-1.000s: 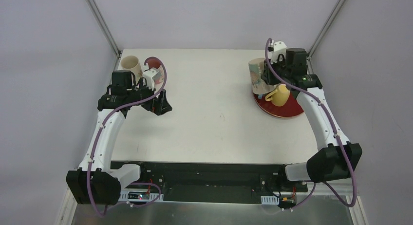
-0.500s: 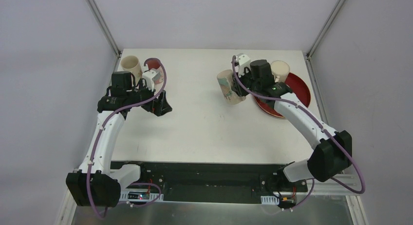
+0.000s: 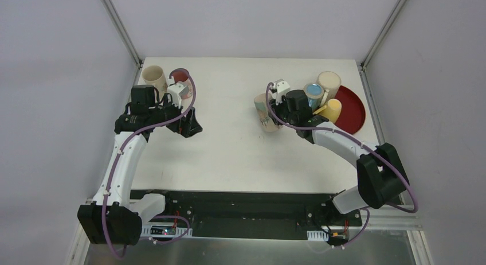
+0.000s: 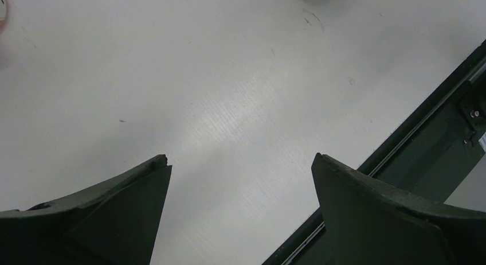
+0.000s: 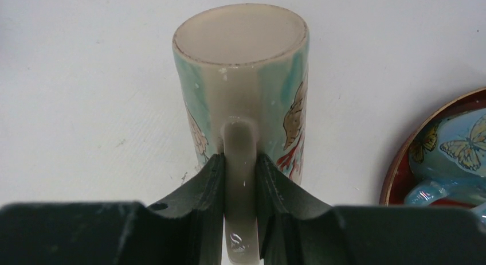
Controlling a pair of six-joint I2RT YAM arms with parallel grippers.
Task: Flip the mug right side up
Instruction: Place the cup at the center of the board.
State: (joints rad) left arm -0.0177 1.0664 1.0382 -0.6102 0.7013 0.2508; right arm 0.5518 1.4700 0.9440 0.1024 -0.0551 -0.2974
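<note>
The tall painted mug (image 3: 265, 111) with teal and floral glaze is held over the middle of the white table, left of the red plate (image 3: 353, 111). In the right wrist view its flat unglazed base (image 5: 240, 35) points up toward the camera and shows fully; its opening is hidden. My right gripper (image 5: 239, 162) is shut on the mug's handle (image 5: 239, 140), one finger on each side. It also shows in the top view (image 3: 281, 108). My left gripper (image 3: 189, 125) is open and empty over bare table at the left (image 4: 240, 162).
A blue cup (image 3: 313, 93), a cream cup (image 3: 329, 81) and a yellow mug (image 3: 332, 109) stand on or beside the red plate. The blue butterfly cup (image 5: 453, 156) is at the right wrist view's right edge. A cream mug (image 3: 153, 77) and a red object (image 3: 180, 76) are at the back left.
My right arm has swung left, carrying the painted mug from the red plate out over the middle of the table. The left arm has not moved.
</note>
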